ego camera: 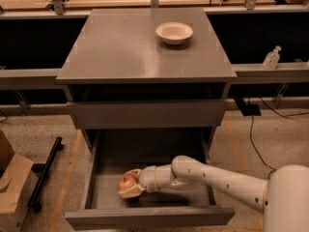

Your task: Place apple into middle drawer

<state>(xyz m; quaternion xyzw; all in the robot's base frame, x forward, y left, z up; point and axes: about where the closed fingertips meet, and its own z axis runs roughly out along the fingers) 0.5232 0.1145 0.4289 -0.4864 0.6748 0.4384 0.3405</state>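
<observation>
The red apple [127,181] with yellowish patches sits between the fingers of my gripper [129,187], low inside the pulled-out middle drawer [101,190], left of its centre and near its floor. The gripper is opening around the apple. My white arm [212,178] reaches in from the lower right across the drawer. The grey drawer front [149,217] runs along the bottom of the view. The uppermost drawer front [147,114] above it is closed.
A cream-white bowl [174,32] stands on the grey cabinet top [120,47]. A clear bottle [271,58] stands on a ledge at the right. A cardboard box [12,187] and a black bar [44,170] lie on the floor at the left. Cables [253,139] run at the right.
</observation>
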